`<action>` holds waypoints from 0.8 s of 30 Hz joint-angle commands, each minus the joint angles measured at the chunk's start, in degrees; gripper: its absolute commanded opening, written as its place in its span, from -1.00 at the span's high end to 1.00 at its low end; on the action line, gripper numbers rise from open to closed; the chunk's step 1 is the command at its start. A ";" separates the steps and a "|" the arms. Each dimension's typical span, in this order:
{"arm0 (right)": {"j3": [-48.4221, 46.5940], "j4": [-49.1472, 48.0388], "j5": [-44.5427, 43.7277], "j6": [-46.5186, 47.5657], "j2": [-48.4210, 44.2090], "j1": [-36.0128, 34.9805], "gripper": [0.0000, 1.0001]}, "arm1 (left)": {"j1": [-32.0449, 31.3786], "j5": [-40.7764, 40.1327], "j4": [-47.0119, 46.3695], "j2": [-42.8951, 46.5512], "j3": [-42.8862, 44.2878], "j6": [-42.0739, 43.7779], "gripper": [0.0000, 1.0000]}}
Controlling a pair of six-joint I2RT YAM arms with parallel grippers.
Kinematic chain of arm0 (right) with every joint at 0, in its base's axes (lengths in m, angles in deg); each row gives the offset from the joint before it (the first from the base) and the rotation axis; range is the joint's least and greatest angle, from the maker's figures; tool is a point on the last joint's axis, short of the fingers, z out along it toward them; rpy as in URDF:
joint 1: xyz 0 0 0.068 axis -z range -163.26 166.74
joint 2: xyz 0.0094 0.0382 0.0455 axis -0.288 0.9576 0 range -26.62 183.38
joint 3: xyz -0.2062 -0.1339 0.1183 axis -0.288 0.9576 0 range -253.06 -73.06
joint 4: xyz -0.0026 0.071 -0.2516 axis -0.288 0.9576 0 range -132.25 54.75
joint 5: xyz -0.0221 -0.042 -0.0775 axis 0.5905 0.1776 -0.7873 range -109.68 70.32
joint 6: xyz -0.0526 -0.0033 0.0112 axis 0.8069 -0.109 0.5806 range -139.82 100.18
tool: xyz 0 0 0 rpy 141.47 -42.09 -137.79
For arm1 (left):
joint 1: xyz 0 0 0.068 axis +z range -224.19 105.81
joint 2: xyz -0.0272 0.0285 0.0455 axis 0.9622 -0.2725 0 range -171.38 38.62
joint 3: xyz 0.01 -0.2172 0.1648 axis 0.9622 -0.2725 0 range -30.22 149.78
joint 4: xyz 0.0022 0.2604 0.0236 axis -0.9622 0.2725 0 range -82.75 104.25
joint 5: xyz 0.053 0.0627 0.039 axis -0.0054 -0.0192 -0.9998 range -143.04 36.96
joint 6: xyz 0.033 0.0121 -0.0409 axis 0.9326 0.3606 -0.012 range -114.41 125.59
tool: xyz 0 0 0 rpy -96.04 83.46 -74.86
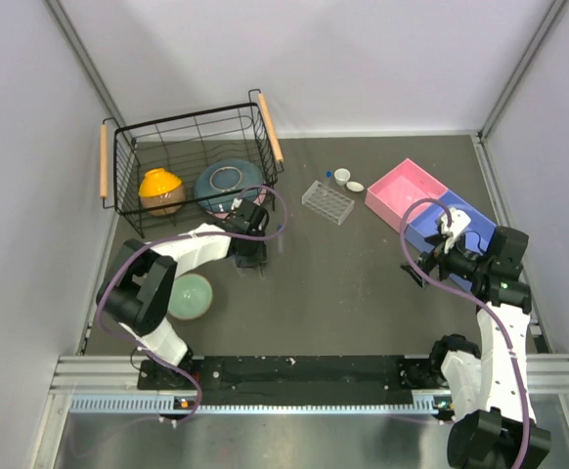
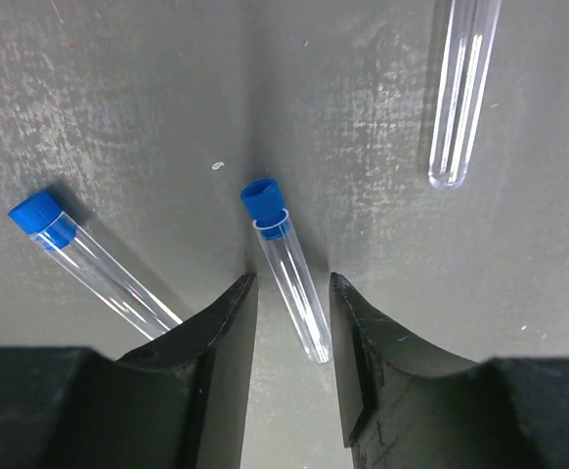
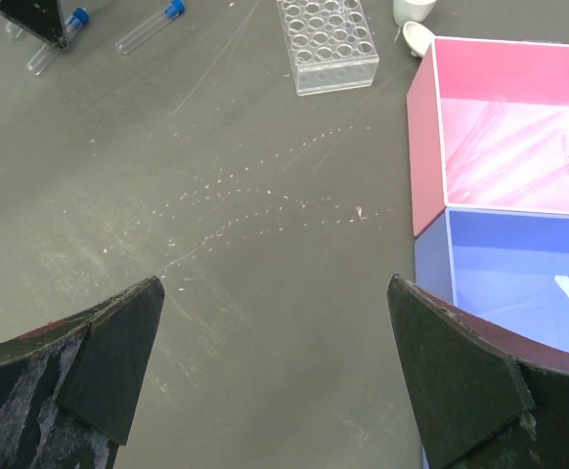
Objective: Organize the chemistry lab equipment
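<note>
Closest to my left wrist lens, the left claw (image 2: 292, 285) has its jaws partly apart, one on each side of a blue-capped tube (image 2: 281, 249) lying flat on the table (image 2: 382, 225), and neither is clearly pressing it. Another capped tube (image 2: 89, 262) lies to its left, and a capped tube (image 2: 460, 88) lies farther right. From above, that spot is just in front of the wire basket (image 1: 123, 181) at the far left corner. Near the middle of the far edge sit the clear rack (image 1: 328, 201) and two white cups (image 1: 342, 177). My right claw (image 3: 273, 283) hangs wide apart, gripping nothing, near the blue tray (image 3: 519, 264) at the right edge.
</note>
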 commanded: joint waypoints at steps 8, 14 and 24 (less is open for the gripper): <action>-0.44 -0.33 2.37 1.07 -0.89 0.65 -0.97 | -1.44 -2.79 2.25 -2.25 3.66 1.23 0.59; -0.44 0.03 2.63 1.25 -1.16 0.65 -0.97 | -1.97 -2.36 2.24 -1.19 2.87 1.49 0.81; -2.81 5.47 10.09 2.30 1.74 0.65 -0.97 | -2.59 7.74 -4.07 11.00 -4.33 5.35 0.90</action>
